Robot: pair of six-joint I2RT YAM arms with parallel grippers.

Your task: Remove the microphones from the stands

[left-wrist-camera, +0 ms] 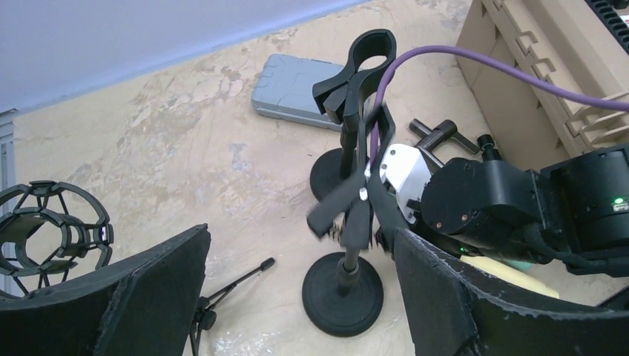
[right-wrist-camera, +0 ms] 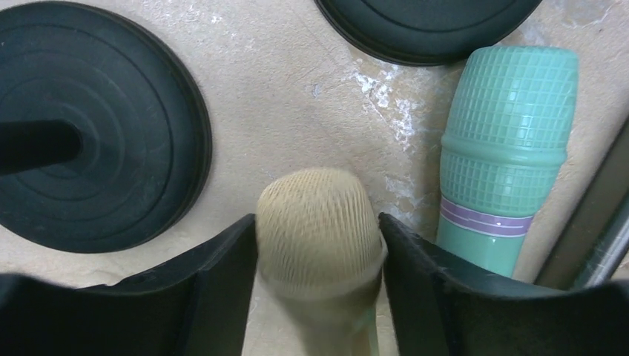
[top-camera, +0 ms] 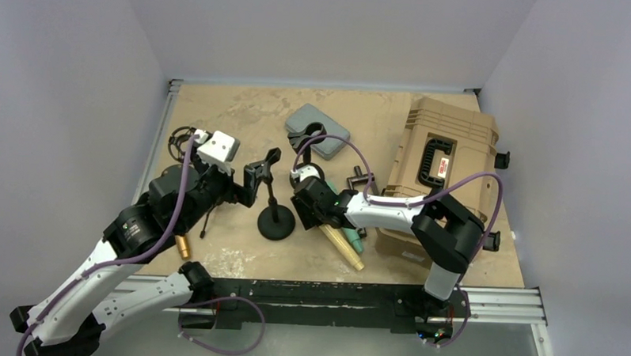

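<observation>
Tan microphone point(top-camera: 343, 248) is off the stand point(top-camera: 276, 222), down near the middle of the worktop's near edge.

The right gripper point(right-wrist-camera: 317, 226) is opening around its mesh head, one finger to each side. The left gripper point(left-wrist-camera: 300, 233) is spread wide and empty, facing the stand's bare clip. The body looks rigid and fairly light, but the rounded grille probably dents and slips, so the handle would likely give a surer hold. A green microphone point(right-wrist-camera: 504, 148) lies just beside it. The worktop point(top-camera: 219, 111) is worn, mottled tan board, with a tan case point(top-camera: 448, 151) toward the far right corner, between plain pale walls.
</observation>
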